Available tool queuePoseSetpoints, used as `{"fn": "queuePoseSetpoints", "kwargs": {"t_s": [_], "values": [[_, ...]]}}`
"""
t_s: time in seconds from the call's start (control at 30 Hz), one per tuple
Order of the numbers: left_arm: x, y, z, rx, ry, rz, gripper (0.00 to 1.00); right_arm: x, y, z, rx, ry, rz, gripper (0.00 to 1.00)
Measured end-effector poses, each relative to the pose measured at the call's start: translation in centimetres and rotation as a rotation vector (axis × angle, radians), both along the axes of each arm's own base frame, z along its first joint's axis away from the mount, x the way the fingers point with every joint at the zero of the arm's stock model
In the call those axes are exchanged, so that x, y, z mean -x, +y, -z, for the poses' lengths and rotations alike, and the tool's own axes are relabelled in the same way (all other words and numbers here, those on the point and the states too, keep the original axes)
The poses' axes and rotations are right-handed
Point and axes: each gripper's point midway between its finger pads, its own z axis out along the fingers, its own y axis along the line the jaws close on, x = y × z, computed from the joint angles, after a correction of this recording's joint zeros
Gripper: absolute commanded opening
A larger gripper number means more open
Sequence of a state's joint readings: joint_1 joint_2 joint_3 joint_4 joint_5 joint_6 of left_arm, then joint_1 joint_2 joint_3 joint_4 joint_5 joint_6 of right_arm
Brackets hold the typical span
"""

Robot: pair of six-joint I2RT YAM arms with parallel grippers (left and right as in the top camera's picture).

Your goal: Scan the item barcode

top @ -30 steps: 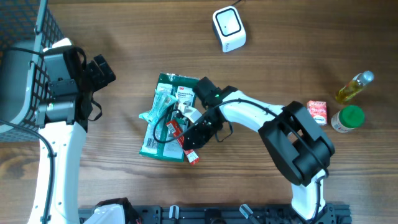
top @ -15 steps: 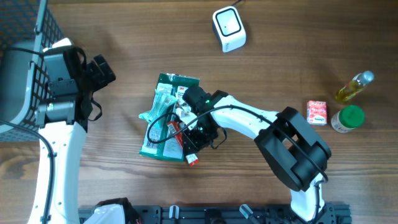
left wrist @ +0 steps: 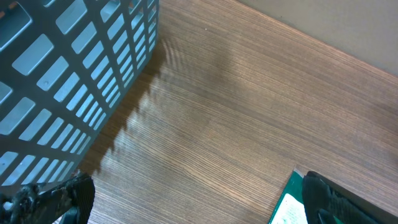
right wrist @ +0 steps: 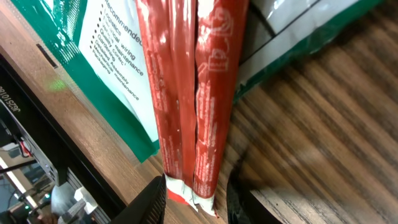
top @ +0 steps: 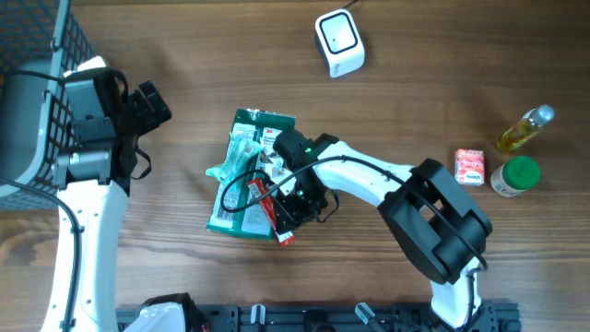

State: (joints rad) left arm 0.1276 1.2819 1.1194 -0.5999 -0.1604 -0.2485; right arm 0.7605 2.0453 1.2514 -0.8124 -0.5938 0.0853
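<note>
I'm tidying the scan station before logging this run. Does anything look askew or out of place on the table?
Yes: one red stick pack lies slanted across the green pack, its lower end hanging past the edge onto the table. The right tool straddles that end. Nothing looks spilled or torn.

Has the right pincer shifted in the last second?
Yes. Against the white scanner, which sits fixed, the right pincer has slid slightly farther away, closing around the red packet.

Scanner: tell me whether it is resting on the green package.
No, the scanner sits on bare table, well clear of the green package.
</note>
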Motion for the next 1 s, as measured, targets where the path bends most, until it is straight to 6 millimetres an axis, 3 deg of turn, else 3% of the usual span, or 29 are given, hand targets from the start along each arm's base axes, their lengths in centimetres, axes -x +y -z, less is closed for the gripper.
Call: {"fn": "queuePoseSetpoints", "kwargs": {"t_s": [0.2, 0.47, 0.57, 0.7, 0.9, 1.0], "values": [[0.0, 0.0, 0.0, 0.0, 0.0, 0.0, 1.0, 0.1, -0.5, 0.4, 0.015, -0.013, 0.0, 0.04], [0.0, 0.0, 0.0, 0.0, 0.0, 0.0, 1.0, 0.1, -0.7, 0.5, 0.02, -0.02, -0.007, 0.04], [0.0, 0.0, 0.0, 0.0, 0.0, 0.0, 1.0, -0.8, -1.2, 0.2, 0.045, -0.1, -0.031, 0.04], [0.0, 0.0, 0.0, 0.0, 0.0, 0.0, 1.0, -3.5, -1.6, -2.9, 0.014, -0.319, -0.103, 0.04], [0.0, 0.0, 0.0, 0.0, 0.0, 0.0, 1.0, -6.2, -0.7, -11.1, -0.142, -0.628, -0.176, 0.04], [0.0, 0.0, 0.0, 0.0, 0.0, 0.0, 1.0, -6.6, -0.3, -12.6, -0.175, -0.679, -0.175, 0.04]]}}
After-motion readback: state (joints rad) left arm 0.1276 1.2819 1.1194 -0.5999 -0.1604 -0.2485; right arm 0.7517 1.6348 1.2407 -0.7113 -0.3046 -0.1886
